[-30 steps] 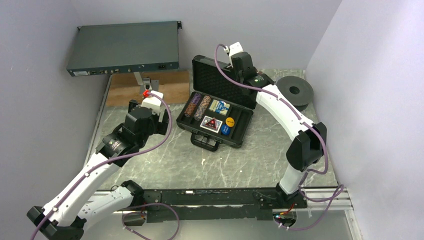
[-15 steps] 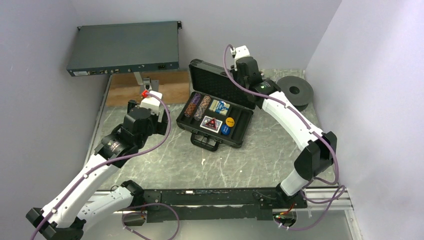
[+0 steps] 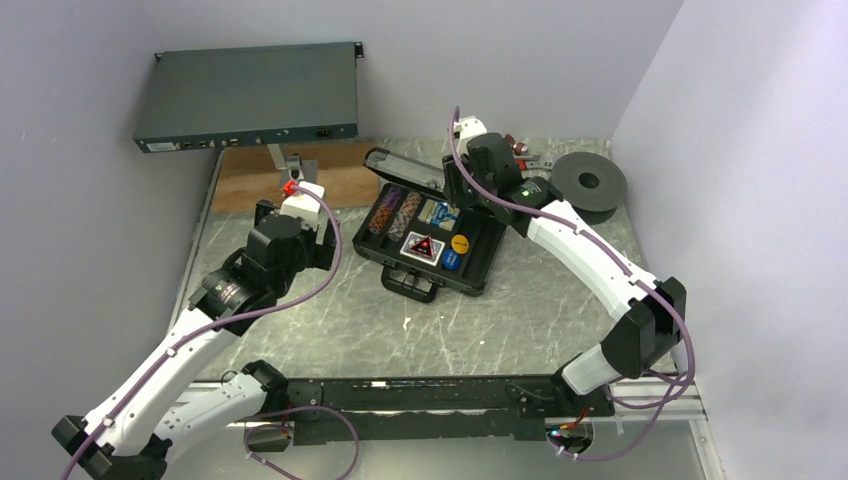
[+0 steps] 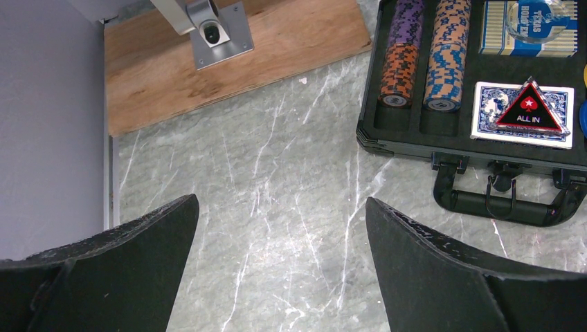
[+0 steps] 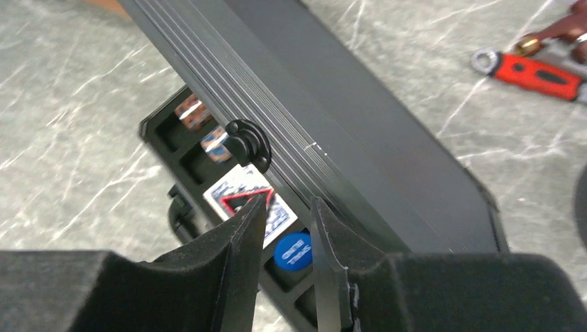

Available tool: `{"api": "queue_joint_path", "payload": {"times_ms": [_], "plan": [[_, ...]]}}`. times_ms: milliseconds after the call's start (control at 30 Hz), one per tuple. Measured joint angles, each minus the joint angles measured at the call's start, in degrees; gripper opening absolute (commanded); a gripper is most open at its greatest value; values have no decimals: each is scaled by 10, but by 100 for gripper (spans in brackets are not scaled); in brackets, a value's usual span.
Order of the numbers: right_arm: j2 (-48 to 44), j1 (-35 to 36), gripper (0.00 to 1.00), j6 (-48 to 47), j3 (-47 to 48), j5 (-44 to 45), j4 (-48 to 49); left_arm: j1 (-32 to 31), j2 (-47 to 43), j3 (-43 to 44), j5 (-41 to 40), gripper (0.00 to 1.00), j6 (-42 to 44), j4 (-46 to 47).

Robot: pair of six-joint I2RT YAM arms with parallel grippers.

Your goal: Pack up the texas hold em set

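The black briefcase (image 3: 482,262) lies on the marble table with its handle (image 3: 412,285) toward me. Its lid (image 3: 405,167) stands roughly upright at the back of the tray. Inside lie chip rolls (image 3: 395,210), a blue card deck (image 3: 440,212), the red-triangle button (image 3: 423,247), an orange button (image 3: 460,241) and a blue button (image 5: 293,252). My right gripper (image 5: 287,200) sits at the lid's (image 5: 332,117) top edge, jaws slightly apart with nothing between them. My left gripper (image 4: 280,200) hangs wide open over bare table, left of the case (image 4: 415,142).
A grey rack unit (image 3: 250,95) stands at the back left above a wooden board (image 3: 335,180) with a metal stand (image 4: 214,31). A dark spool (image 3: 590,182) lies at the back right. A red-handled tool (image 5: 536,72) lies behind the case.
The lid has swung from leaning back to roughly upright. My right gripper has come forward with it. The left arm has not moved.
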Motion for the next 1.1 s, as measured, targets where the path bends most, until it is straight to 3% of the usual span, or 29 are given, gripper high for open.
{"api": "queue_joint_path", "payload": {"times_ms": [400, 867, 1100], "plan": [[-10, 5, 37, 40, -17, -110, -56, 0, 0, 0, 0, 96, 0, 0], [-9, -2, 52, 46, -13, -125, -66, 0, 0, 0, 0, 97, 0, 0], [13, -2, 46, 57, -10, -133, -65, 0, 0, 0, 0, 97, 0, 0]]}}
